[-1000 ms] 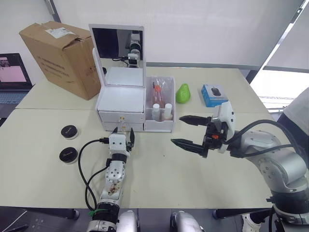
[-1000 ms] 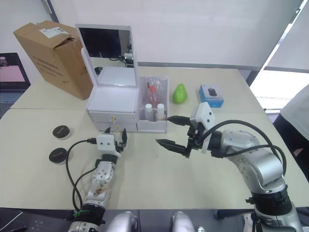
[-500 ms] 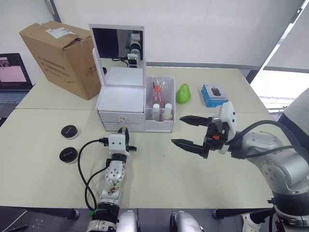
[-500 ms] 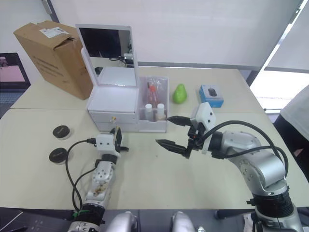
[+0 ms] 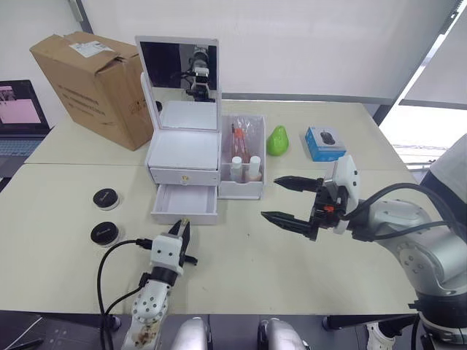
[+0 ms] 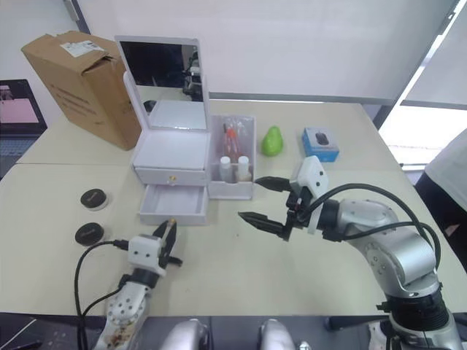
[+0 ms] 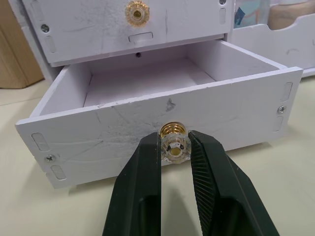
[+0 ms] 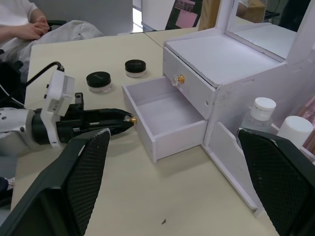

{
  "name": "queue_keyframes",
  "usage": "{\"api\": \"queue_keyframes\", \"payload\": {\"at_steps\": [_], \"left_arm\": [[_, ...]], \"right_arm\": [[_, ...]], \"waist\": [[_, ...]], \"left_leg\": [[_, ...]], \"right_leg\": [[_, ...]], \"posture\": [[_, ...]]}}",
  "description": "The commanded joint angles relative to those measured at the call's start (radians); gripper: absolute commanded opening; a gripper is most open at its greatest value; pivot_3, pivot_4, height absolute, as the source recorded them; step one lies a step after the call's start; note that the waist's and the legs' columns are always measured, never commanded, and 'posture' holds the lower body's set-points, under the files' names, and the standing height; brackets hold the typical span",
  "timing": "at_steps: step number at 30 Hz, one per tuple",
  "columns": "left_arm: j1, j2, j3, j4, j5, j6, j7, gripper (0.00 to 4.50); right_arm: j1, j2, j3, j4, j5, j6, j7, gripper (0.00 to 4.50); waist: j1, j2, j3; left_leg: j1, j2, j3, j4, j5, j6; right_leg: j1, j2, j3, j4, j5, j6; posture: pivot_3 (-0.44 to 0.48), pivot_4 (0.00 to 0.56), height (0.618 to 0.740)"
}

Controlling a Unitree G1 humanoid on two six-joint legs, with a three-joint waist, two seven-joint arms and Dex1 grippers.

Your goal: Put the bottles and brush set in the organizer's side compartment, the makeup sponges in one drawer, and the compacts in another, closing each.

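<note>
The white organizer (image 5: 182,149) stands mid-table with its mirror lid up. Its lower drawer (image 5: 184,200) is pulled out and empty inside. My left gripper (image 7: 174,142) is shut on that drawer's gold knob (image 7: 173,131). The upper drawer (image 7: 133,22) is closed. Both bottles (image 5: 244,166) and the brush set (image 5: 238,137) stand in the side compartment (image 5: 241,191). Two black-lidded compacts (image 5: 106,198) (image 5: 103,233) lie on the table left of the organizer. My right gripper (image 5: 269,197) hovers open and empty to the right of the organizer. The makeup sponges are out of view.
A cardboard box (image 5: 87,84) stands behind and left of the organizer, with a laptop (image 5: 18,117) beyond it. A green pear-shaped object (image 5: 276,141) and a small blue box (image 5: 324,143) lie behind my right gripper. A seated person (image 8: 29,24) is off the table's left side.
My left gripper has drawn back toward me holding the knob, and the lower drawer has slid out from closed to open. The right gripper has hardly moved.
</note>
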Motion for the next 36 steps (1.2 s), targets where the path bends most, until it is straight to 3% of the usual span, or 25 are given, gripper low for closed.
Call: {"api": "queue_keyframes", "payload": {"at_steps": [1, 9, 16, 21, 23, 26, 28, 32, 36], "left_arm": [[0.04, 0.002, -0.011, -0.087, -0.019, 0.039, -0.02, 0.55], [0.025, 0.004, -0.006, -0.085, -0.01, 0.065, -0.015, 0.55], [0.039, 0.017, 0.005, -0.108, -0.019, 0.058, -0.028, 2.68], [0.122, 0.075, 0.042, -0.222, -0.053, 0.075, -0.078, 4.26], [0.178, 0.123, 0.093, -0.301, -0.112, 0.088, -0.128, 4.46], [0.243, 0.26, 0.315, -0.35, -0.405, 0.171, -0.298, 4.46], [0.231, 0.385, 0.484, -0.261, -0.541, 0.218, -0.416, 4.46], [0.174, 0.6, 0.686, -0.02, -0.646, 0.316, -0.596, 4.46], [0.163, 0.719, 0.77, 0.118, -0.693, 0.403, -0.749, 4.46]], "right_arm": [[-0.021, -0.01, -0.032, -0.013, 0.012, -0.004, 0.001, 4.5], [-0.013, -0.014, -0.032, -0.016, 0.015, 0.001, 0.005, 4.5], [-0.006, -0.014, -0.04, -0.016, 0.018, 0.001, 0.0, 4.5], [0.021, -0.023, -0.067, -0.019, 0.023, 0.001, -0.001, 4.5], [0.051, -0.033, -0.096, -0.025, 0.034, 0.005, -0.002, 4.5], [0.178, -0.07, -0.2, -0.012, 0.022, -0.009, 0.008, 4.5], [0.266, -0.068, -0.285, 0.015, 0.022, -0.037, 0.017, 4.5], [0.411, -0.032, -0.399, 0.095, -0.024, -0.166, 0.057, 4.5], [0.542, -0.019, -0.477, 0.184, -0.051, -0.249, 0.13, 4.5]], "waist": [[0.0, 0.0, 0.0], [0.001, 0.0, 0.0], [-0.001, 0.0, 0.0], [-0.002, 0.0, 0.0], [-0.002, -0.001, 0.001], [0.001, 0.0, 0.002], [0.004, 0.002, 0.004], [0.002, 0.006, 0.007], [-0.003, 0.006, 0.007]], "left_leg": [[0.0, 0.0, 0.0, 0.0, 0.0, 0.0], [-0.001, -0.001, 0.001, 0.0, 0.0, 0.0], [-0.002, -0.001, 0.001, 0.0, 0.0, 0.0], [-0.002, 0.0, 0.001, 0.0, 0.0, 0.0], [-0.002, 0.001, 0.001, 0.0, 0.0, 0.0], [-0.001, 0.002, 0.0, 0.0, -0.001, -0.002], [-0.001, 0.002, 0.0, -0.001, -0.003, -0.005], [-0.001, 0.001, 0.0, -0.001, -0.003, -0.005], [0.001, 0.001, 0.001, -0.001, -0.003, -0.006]], "right_leg": [[0.0, 0.0, 0.0, 0.0, 0.0, 0.0], [-0.001, 0.001, 0.0, 0.0, 0.0, 0.0], [0.0, 0.002, 0.001, 0.0, 0.0, 0.0], [-0.001, 0.002, 0.001, 0.0, 0.0, 0.0], [-0.003, 0.002, 0.001, 0.0, 0.0, 0.0], [-0.004, 0.001, 0.0, 0.0, 0.0, -0.001], [-0.004, 0.001, -0.001, 0.0, -0.002, -0.003], [-0.004, 0.001, -0.003, 0.0, -0.002, -0.003], [-0.003, 0.001, -0.001, 0.0, -0.002, -0.002]], "posture": [[0.0, 0.15, 0.74], [0.0, 0.15, 0.74], [0.0, 0.15, 0.74], [0.0, 0.15, 0.74], [0.0, 0.15, 0.74], [0.0, 0.15, 0.74], [0.0, 0.15, 0.74], [0.0, 0.15, 0.74], [0.0, 0.15, 0.74]]}}
